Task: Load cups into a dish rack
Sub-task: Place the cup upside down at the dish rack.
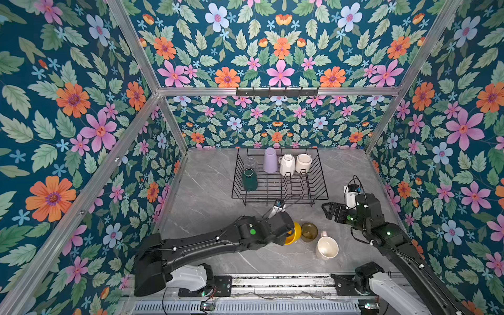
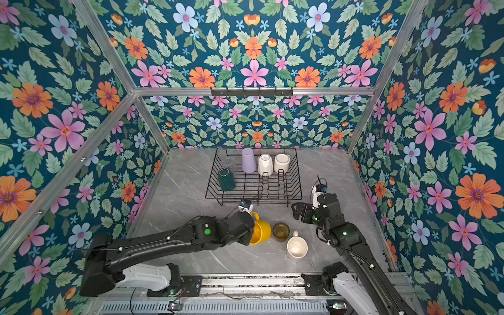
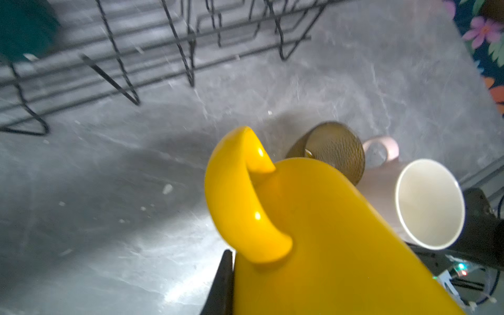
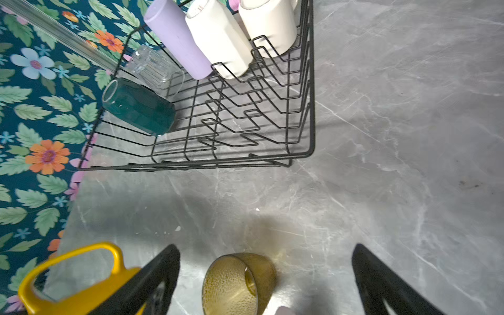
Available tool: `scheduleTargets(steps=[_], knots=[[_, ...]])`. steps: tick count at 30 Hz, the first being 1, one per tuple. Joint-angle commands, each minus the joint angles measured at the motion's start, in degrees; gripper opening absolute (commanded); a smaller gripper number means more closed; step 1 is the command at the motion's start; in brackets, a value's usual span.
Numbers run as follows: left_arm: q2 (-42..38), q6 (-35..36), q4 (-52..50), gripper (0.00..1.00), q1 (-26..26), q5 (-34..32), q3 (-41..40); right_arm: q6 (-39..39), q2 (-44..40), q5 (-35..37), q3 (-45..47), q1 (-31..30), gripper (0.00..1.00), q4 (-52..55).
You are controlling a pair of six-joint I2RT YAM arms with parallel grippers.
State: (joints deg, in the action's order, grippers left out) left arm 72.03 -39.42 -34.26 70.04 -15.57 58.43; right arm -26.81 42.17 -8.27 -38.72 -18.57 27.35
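Surface: grey marbled table point(image 1: 207, 196) between flowered walls, dish rack point(image 1: 272, 188) at its far middle.
Loaded: five cups inside the dish rack. Clear glass point(image 1: 251, 163), lilac tumbler point(image 1: 270, 160), white mug point(image 1: 287, 165) and second white mug point(image 1: 303, 162) along its back, dark green glass point(image 1: 250, 179) at its left side.
Waiting: olive-brown glass point(image 1: 309, 231) and pale pink mug point(image 1: 326, 246), in front of the dish rack.
Step in hand: pick-up of yellow mug point(image 2: 261, 231), near the dish rack's front edge, handle towards it.
Left gripper point(image 1: 288, 230): pressed together, pinching the yellow mug's wall.
Right gripper point(image 1: 328, 211): spread wide, empty, off the dish rack's front right corner.
Next move: probably a lift over the front rim, then a set-down in the bare front half, clear of the prongs and the dark green glass.
Hard to tell: only one finger of the left gripper showing in the wrist view; uncertain whether the yellow mug is off the table; clear glass faint against the wires.
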Motion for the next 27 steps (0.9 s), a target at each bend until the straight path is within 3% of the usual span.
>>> scheduleTargets(steps=[1,5,13,21,27], knots=[[-5.7,14.8,8.9,0.00,-3.4,-4.5,-1.3,-0.7,-0.6,-7.0,0.0,0.0,0.97,-5.4],[-12.5,28.2,18.3,0.00,-8.2,-3.2,-4.9,-1.2,-1.1,-15.1,-1.4,-0.1,0.97,-8.4],[-18.4,40.4,38.6,0.00,-22.2,21.8,-13.3,-3.9,-1.3,-29.6,-4.0,-0.1,0.97,-16.5],[-13.3,35.0,48.4,0.00,-35.2,50.5,-12.4,-5.6,2.8,-35.7,-4.3,-0.1,0.97,-24.9],[-8.9,28.7,55.4,0.00,-41.0,68.7,-11.3,-5.6,6.9,-38.6,-6.3,-0.1,0.97,-29.1]])
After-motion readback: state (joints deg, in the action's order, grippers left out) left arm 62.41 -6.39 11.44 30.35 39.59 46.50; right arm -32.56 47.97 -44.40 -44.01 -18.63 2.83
